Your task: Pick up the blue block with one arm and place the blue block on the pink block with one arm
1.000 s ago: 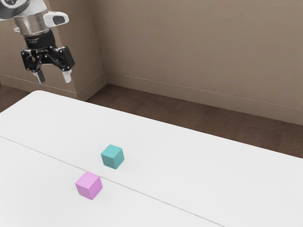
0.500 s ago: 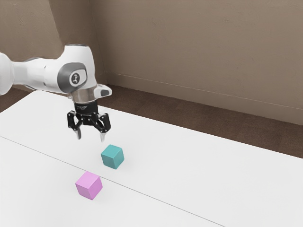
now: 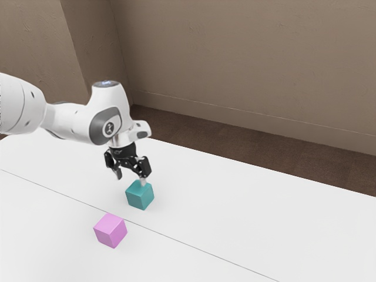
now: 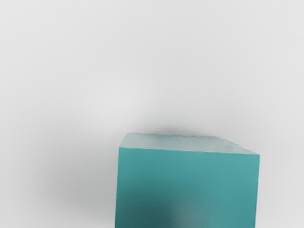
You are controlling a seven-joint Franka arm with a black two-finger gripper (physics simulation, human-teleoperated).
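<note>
Gripper: we found our gripper (image 3: 130, 177) pointing down at the table, its two fingers (image 3: 143, 182) spread apart and nothing clamped between them.
Finger nearest the block: the light tip toward the exterior view's right stood at the far top edge of the block. We could not tell whether it touched.
Blue block: the blue block (image 3: 140, 196), teal in shade, lay straight beneath the gripper, flat on one face on the table. In the wrist view the blue block (image 4: 187, 187) sat close under our hand, with its top and a strip of one side showing.
Pink block: the pink block (image 3: 110, 230) rested on the table beyond the blue block from the gripper, nearer the camera and toward the exterior view's left. It was near the blue block but apart from it.
Seam: a thin dark line (image 3: 59, 193) ran across the table and passed between the two blocks, just behind the pink one.
Arm: our white arm (image 3: 70, 120) came in from the exterior view's left and bent down into the gripper.
Table: the white table (image 3: 264, 217) spread out on all sides of the gripper, and in the wrist view the table (image 4: 142, 61) lay pale around the block.
Surroundings: a brown floor (image 3: 264, 147) and a beige wall (image 3: 247, 59) lay past the table's far edge.
</note>
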